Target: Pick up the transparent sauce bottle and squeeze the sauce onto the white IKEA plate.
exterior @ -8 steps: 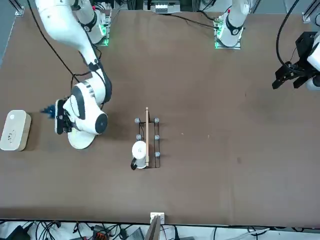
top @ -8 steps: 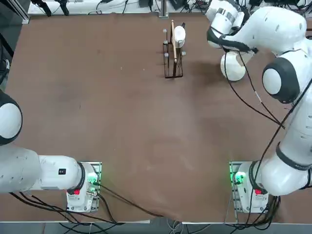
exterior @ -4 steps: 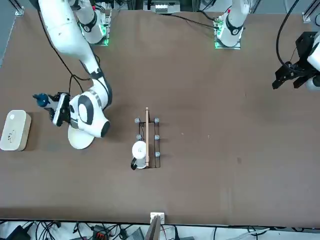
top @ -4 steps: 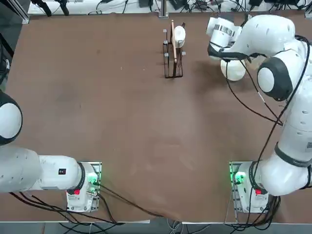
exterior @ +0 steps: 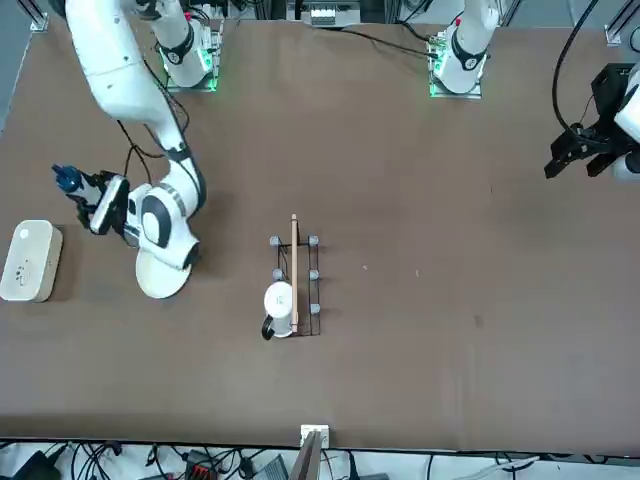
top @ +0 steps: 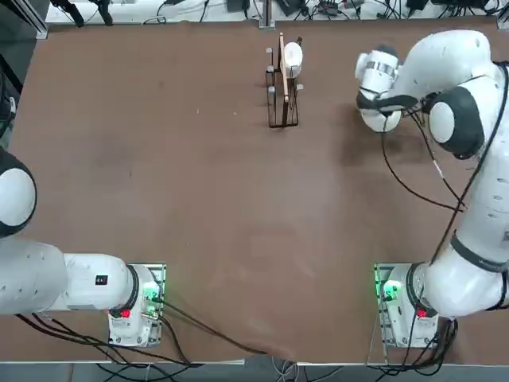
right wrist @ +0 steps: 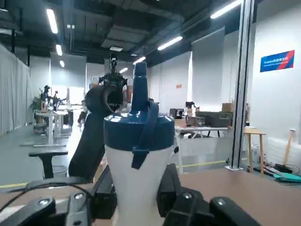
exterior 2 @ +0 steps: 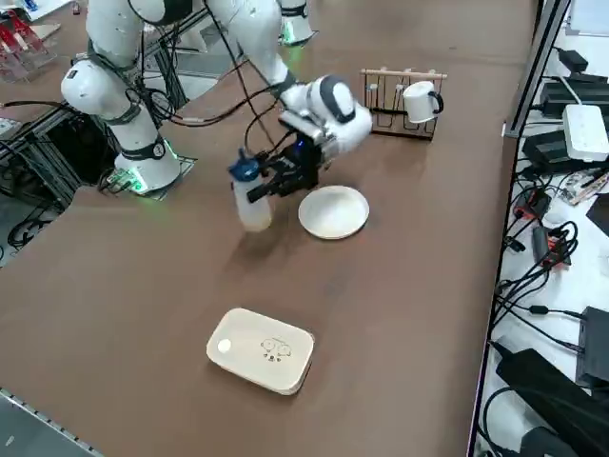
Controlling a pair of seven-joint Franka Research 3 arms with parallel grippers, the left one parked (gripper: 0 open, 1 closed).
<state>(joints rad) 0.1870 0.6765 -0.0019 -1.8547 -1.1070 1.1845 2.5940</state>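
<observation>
- Right gripper (right wrist: 137,194): fingers closed in on the transparent sauce bottle (right wrist: 136,181), one pad to each side of the body; bottle upright, blue nozzle (right wrist: 139,89) up, apparently clear of the table.
- Position: bottle beside the white IKEA plate (exterior 2: 333,211), not over it; plate flat on the table (exterior 2: 400,314).
- Step in hand, as judged: bottle to be carried away from the plate and set down upright on the table.
- Lowering best made slowly, with the grip kept firm enough against slipping; soft walls may give, so sauce could be let out if pressed too hard.
- Hidden: bottle lost from the top view, beneath the arm (top: 457,103); plate partly covered there too; lower end of the bottle cut off in the wrist view.
- Hard to make out: sauce level within the cloudy body; whether the nozzle's tip is open or capped, a blue strap (right wrist: 146,136) being seen alongside; exact gap beneath the bottle.
</observation>
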